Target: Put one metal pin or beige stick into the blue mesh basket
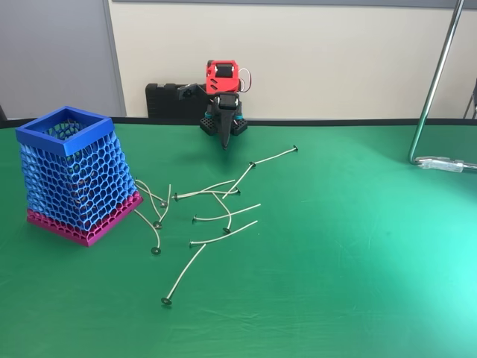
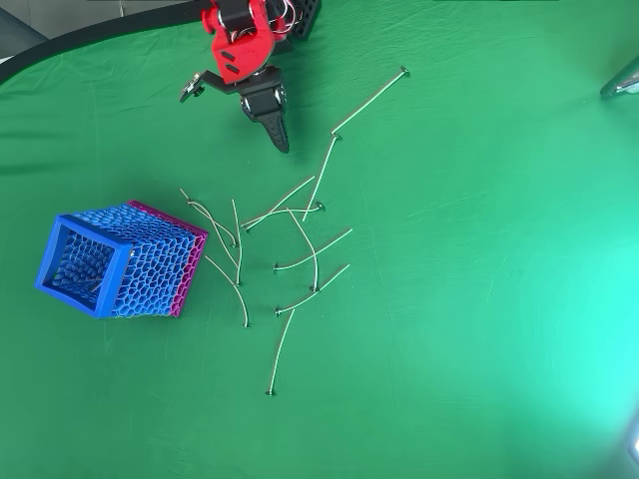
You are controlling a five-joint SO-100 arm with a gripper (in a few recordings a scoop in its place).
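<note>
Bright, even daylight-type lighting in both views. Green table cloth (image 1: 358,246) washes out to pale mint at right of the fixed view; in the overhead view the glare sits lower right, near-white at the frame edge. Left side of the cloth reads darker. Shadows soft and short: faint one under the blue mesh basket (image 1: 74,175), thin ones beside the sticks (image 1: 223,216). Focus sharp overall, no motion blur. Slight softness and compression noise on the cloth. Overhead view's upper left corner dark.
</note>
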